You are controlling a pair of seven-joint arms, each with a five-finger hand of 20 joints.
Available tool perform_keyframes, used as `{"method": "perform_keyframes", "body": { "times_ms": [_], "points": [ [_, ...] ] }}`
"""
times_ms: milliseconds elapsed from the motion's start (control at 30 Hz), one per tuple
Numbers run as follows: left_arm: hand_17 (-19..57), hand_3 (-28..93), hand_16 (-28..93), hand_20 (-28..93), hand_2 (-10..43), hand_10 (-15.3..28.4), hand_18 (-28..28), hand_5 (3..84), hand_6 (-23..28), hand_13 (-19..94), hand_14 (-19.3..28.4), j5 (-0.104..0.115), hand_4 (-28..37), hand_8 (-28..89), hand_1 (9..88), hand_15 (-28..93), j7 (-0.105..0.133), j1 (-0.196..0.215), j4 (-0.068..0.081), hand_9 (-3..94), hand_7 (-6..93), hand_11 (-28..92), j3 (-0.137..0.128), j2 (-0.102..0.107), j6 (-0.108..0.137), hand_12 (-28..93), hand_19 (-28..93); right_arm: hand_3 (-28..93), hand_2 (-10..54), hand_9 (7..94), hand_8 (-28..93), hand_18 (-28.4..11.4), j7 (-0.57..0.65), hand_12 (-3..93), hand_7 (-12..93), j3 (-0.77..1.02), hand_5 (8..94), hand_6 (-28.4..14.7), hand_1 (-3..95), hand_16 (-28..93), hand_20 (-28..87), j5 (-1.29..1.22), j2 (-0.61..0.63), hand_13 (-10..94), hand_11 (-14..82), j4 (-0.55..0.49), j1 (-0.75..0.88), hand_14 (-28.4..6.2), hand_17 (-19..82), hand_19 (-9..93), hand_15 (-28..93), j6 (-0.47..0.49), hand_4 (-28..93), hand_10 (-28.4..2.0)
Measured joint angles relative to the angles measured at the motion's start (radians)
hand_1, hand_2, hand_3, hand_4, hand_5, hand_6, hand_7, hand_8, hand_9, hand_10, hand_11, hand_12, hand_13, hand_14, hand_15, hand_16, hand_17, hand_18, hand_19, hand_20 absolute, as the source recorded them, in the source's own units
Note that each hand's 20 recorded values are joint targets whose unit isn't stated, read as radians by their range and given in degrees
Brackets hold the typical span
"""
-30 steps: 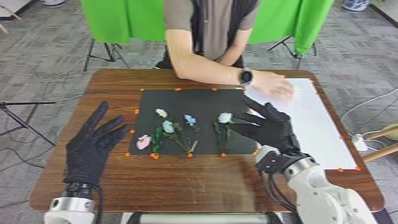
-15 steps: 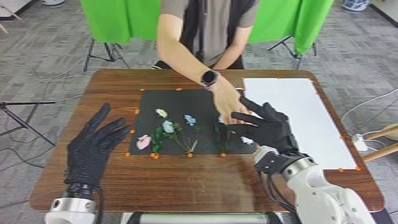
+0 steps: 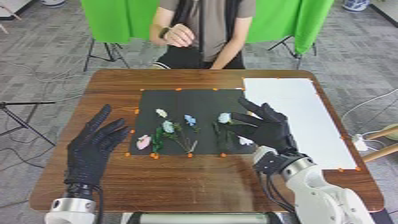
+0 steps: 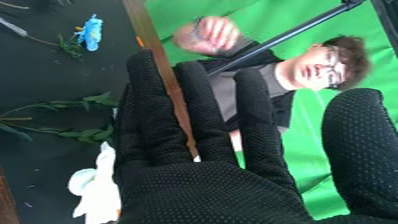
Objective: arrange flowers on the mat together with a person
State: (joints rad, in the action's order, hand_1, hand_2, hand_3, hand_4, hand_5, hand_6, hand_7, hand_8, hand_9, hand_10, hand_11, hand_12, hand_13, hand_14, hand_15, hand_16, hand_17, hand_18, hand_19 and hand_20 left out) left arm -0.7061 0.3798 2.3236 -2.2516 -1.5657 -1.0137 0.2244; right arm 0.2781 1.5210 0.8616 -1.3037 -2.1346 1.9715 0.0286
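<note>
Brown desk (image 3: 195,185), black mat (image 3: 200,97); white flower (image 3: 245,141) at mat's 4 o'clock, just beside right hand (image 3: 271,134). Left hand (image 3: 86,155) off mat's 8 o'clock. Both hands' fingers open, empty. Adjusting probably wants low approach, light stem pinch, petals spared.

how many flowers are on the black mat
6: pink flower near left, cream farthest back, pale blue and brighter blue left of centre, light blue by the right hand, white near right. That hand may hide more.

R robot hand (image 3: 268,134) blk-gloved, wht arm (image 3: 315,186) w/ blk cables (image 3: 270,191).
</note>
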Motion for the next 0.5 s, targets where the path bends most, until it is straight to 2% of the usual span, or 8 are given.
{"method": "perform_keyframes", "body": {
  "times_ms": [500],
  "points": [
    [-5.8, 75, -8, -1, 7.7, 20.9, 28.2, 31.7, 5.9, 27, 27.6, 0.000, -28.3, -9, 18.3, 47, -0.004, 0.000, -0.001, 35.2, 10.2, 24, 0.001, -0.001, 0.002, 12, 66, 80, 11.9, 49.4, -13, -20.1, 0.002, 11.3, 11, 0.000, 44.7, 1.7, 12.5, 11, 19, 0.000, -0.002, 39, 10.4, -0.001, 0.003, -22.6, 2, 48, 35, -0.002, -28, -18.0]
  ]
}}
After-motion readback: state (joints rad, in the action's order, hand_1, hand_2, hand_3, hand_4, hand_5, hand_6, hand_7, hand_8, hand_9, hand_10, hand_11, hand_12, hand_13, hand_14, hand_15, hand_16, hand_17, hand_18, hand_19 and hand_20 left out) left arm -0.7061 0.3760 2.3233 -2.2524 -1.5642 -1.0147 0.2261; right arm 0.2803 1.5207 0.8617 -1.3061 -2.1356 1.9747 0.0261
